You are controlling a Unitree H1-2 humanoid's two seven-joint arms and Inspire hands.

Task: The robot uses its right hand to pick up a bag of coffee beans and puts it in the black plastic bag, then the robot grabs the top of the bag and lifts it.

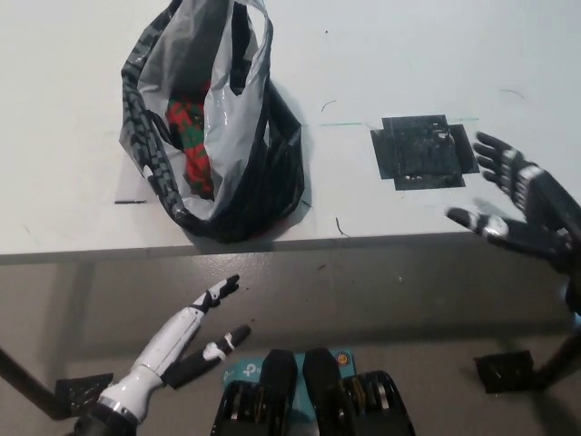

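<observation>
The black plastic bag (218,136) stands on the white table (408,54) near its front edge, mouth gaping upward. Inside it shows a red and green coffee bean bag (189,136), partly hidden by the plastic. The bag's handles (245,36) stick up at the top. My black right hand (522,204) is open at the table's front right edge, fingers spread, holding nothing, well right of the bag. My white left hand (204,318) rests low below the table edge, fingers apart.
A black square patch (424,151) is taped on the table right of the bag, with thin green marks beside it. Black table legs and floor plates (504,371) show below the edge.
</observation>
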